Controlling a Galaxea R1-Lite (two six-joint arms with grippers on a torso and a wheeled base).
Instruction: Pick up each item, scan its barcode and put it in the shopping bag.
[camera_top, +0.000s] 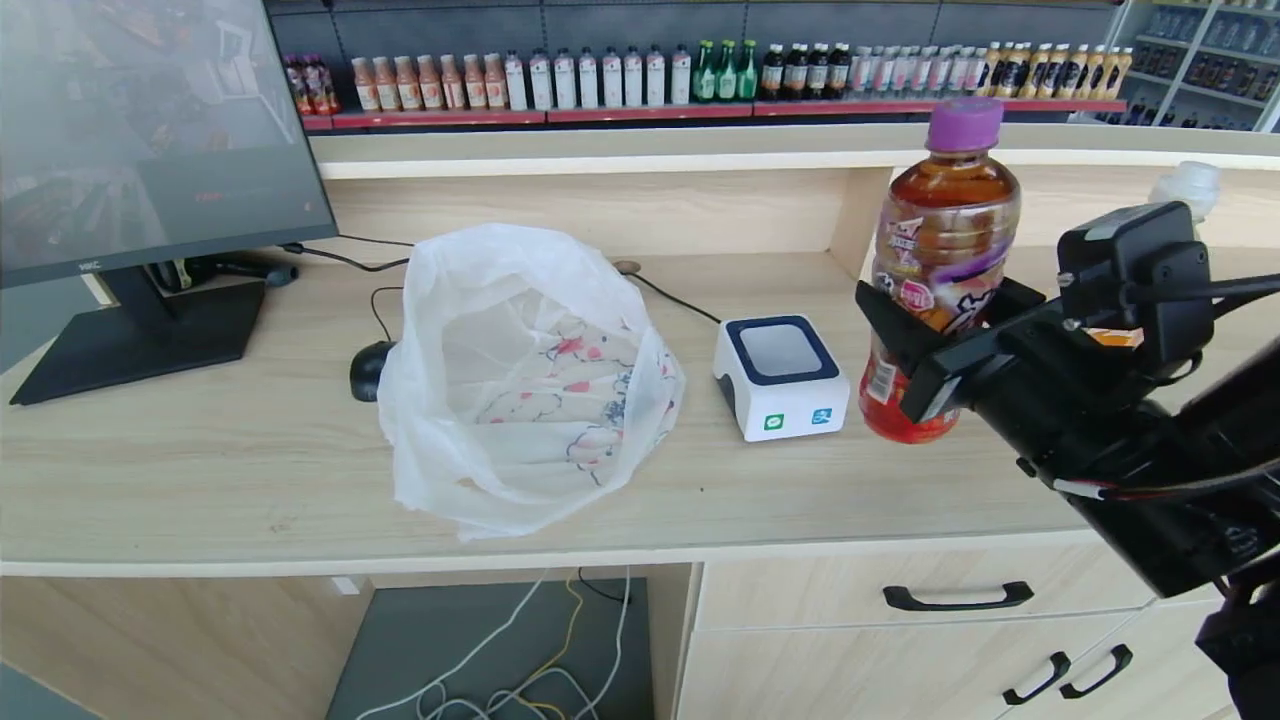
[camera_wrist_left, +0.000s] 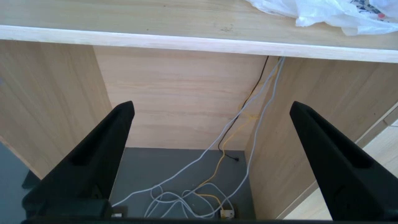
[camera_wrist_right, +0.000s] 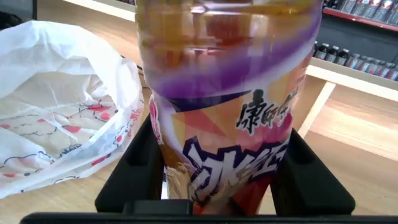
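Head view: the right gripper (camera_top: 945, 325) holds a tea bottle (camera_top: 945, 240) up in the air.
Its fingers are clamped on the upright bottle, just beside the white scanner (camera_top: 780, 378) on the counter (camera_top: 200, 470). The shopping bag (camera_top: 520, 380) sits open on the scanner's other side. The left gripper (camera_wrist_left: 211, 111) is held up, fingers wide apart.
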